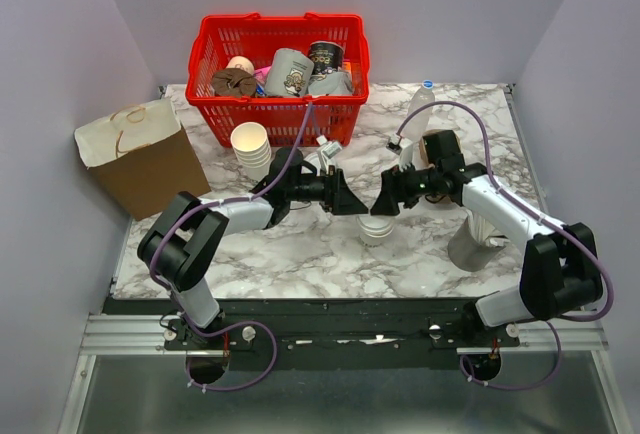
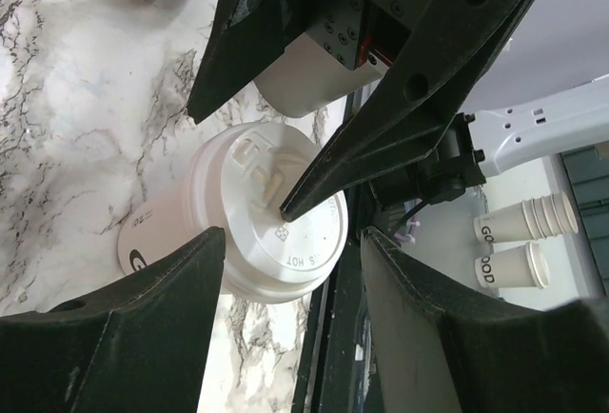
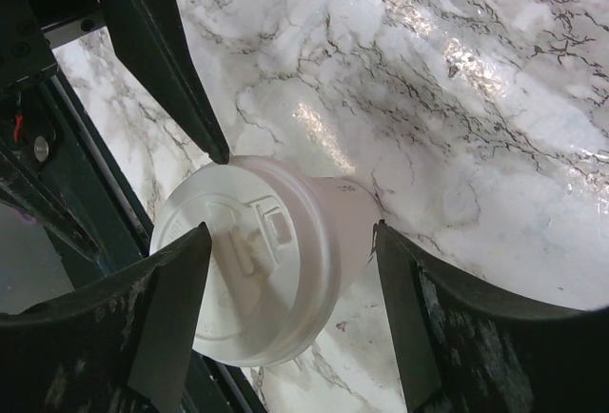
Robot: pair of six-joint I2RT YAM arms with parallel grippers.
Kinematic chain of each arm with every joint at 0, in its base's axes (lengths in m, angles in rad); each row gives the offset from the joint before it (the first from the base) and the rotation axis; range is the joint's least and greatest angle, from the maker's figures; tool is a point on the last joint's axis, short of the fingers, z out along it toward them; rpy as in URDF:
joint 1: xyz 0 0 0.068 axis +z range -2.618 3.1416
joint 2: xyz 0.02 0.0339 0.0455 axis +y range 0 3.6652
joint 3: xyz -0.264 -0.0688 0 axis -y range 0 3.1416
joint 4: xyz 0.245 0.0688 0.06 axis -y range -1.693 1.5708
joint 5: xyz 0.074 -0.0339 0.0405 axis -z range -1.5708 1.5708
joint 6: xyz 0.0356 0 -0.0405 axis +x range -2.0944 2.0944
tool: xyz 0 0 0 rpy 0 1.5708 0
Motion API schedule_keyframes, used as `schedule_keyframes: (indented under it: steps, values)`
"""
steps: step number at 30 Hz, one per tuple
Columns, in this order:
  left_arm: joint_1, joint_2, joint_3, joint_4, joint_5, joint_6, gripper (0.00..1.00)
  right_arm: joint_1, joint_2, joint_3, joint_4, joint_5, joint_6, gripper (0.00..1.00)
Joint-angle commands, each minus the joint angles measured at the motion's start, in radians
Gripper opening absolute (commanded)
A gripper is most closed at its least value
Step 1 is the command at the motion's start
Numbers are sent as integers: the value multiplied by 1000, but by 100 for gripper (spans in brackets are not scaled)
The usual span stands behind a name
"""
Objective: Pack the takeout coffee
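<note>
The takeout coffee (image 1: 377, 228) stands lidded at the centre of the worktop (image 1: 300, 254), with both arms crowded over it. The right pincer (image 3: 290, 232) is spread astride the lid (image 3: 243, 280). The left pincer (image 2: 290, 237) is spread too, just beside it. Closing on the lid's rim rather than the paper wall could likely pop the lid off or tip the coffee over. The two pincers could also clash.

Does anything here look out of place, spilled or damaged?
Nothing looks spilled or broken. The takeout coffee stands upright, lid on, between the open left gripper and open right gripper. Only the mugs in the red basket lie jumbled and tilted.
</note>
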Motion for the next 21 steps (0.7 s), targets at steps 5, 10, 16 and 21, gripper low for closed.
schedule_keyframes:
  steps: [5,10,16,21]
  values:
    - [-4,-4,32,-9,12,42,68,-7,-11,13,-74,5,-66,79]
    - [2,0,37,-17,12,51,68,-7,-16,24,-94,6,-76,79]
    - [7,-2,38,-29,12,57,68,-9,-24,32,-132,5,-106,82]
    - [10,-2,38,-32,15,59,68,-9,-31,32,-141,4,-112,83]
